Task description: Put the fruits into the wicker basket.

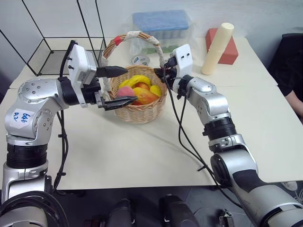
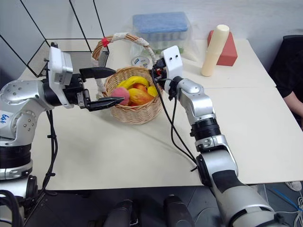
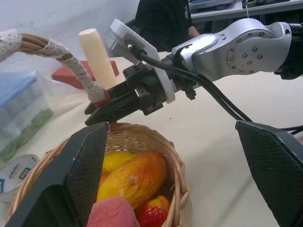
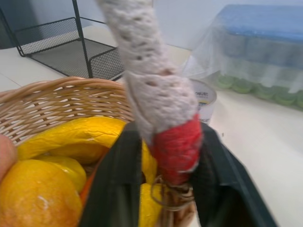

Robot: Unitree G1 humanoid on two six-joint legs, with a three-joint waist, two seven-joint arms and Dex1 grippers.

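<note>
My right gripper [image 4: 163,189] has its 2 black fingers pinching the basket handle [image 4: 151,90] low down, right on the red tape [image 4: 176,149] where the handle meets the rim on that side. The basket [image 1: 142,111] sits in the middle of the white table [image 1: 142,156], and the fruits are inside it: a yellow banana [image 1: 137,80] at the back, a long orange and yellow mango [image 3: 135,177] in the middle, a pink peach [image 1: 124,91] near my left side, and a little red and yellow fruit [image 3: 154,213] low by the wall. My left gripper [image 1: 116,87] is level at the other side of the basket with its 2 fingers spread wide apart. They hold nothing. Both fingers are up in the air, higher than the rim, so the gap between them is empty. The handle arches up over the fruits, and the space under it is open. Behind the basket there is a small round tub [image 1: 140,60] and a clear box with a blue lid [image 1: 161,26]. A cream tube [image 1: 217,48] leans by a red block [image 1: 227,52] near the far right edge. A black wire box [image 1: 57,52] stands at the far left corner. The table in front of the basket is bare. A black cable [image 1: 184,137] from my right arm trails across it. A person in dark clothes [image 1: 291,71] is at the right edge of the table.
</note>
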